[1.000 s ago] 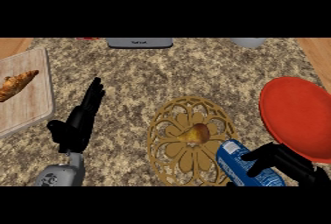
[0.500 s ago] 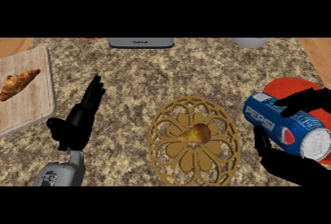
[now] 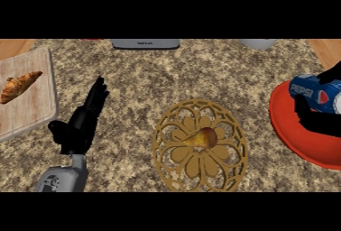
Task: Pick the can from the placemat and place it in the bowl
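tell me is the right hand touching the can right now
Touching. The head view shows the right hand curled round the blue can, overlapping its body with no gap, above the red bowl.

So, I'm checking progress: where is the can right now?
In the head view, the can is at the far right edge, held by the right hand over the red bowl.

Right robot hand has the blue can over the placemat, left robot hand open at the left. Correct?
One thing is off. The head view shows the right robot hand holding the blue can over the red bowl at the right edge, not over the placemat. The left robot hand is open at the left, as you said.
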`<control>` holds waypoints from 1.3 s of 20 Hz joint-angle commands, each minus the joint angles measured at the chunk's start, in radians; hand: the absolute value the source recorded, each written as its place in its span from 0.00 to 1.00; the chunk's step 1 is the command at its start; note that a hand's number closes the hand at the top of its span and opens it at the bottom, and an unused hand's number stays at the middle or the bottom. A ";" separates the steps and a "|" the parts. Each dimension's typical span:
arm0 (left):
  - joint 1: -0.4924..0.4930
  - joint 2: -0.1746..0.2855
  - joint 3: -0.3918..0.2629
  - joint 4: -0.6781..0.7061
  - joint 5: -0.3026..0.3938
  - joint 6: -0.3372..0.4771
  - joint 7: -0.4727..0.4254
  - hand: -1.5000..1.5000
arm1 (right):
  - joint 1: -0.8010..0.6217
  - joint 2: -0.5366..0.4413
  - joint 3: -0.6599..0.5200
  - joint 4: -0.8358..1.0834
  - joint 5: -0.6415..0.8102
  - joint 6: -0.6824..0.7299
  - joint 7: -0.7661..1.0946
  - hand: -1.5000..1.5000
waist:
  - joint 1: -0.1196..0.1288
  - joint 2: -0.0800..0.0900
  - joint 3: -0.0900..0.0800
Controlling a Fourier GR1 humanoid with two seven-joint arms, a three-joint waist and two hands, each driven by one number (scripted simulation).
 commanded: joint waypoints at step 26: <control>0.041 -0.009 -0.005 -0.035 -0.017 -0.015 0.002 0.50 | -0.038 -0.144 -0.305 1.026 -0.238 -0.066 -0.824 0.00 | 0.000 -0.002 0.001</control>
